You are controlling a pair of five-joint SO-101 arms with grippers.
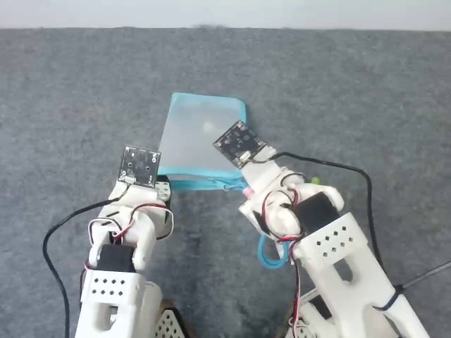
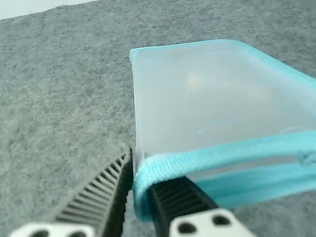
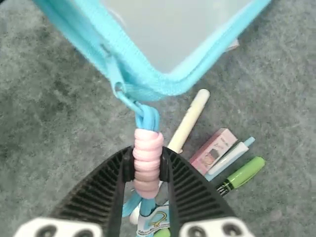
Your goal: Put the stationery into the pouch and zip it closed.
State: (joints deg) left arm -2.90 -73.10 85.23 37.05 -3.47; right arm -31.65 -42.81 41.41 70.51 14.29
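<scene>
A translucent pouch with light-blue trim is held with its near edge raised over the middle of the grey mat. My left gripper is shut on the pouch's near left corner, pinching the blue zipper edge. My right gripper is shut on the pink beaded zipper pull, which hangs on a blue cord from the slider near the pouch's near right corner. The stationery lies on the mat outside the pouch, under the right arm: a cream pen, a pink eraser, a light-blue pen and a green marker.
A blue cord loop hangs from the pink zipper pull beside the right arm. A black cable trails from the right wrist, another from the left arm. The grey mat ends at a white wall at the back.
</scene>
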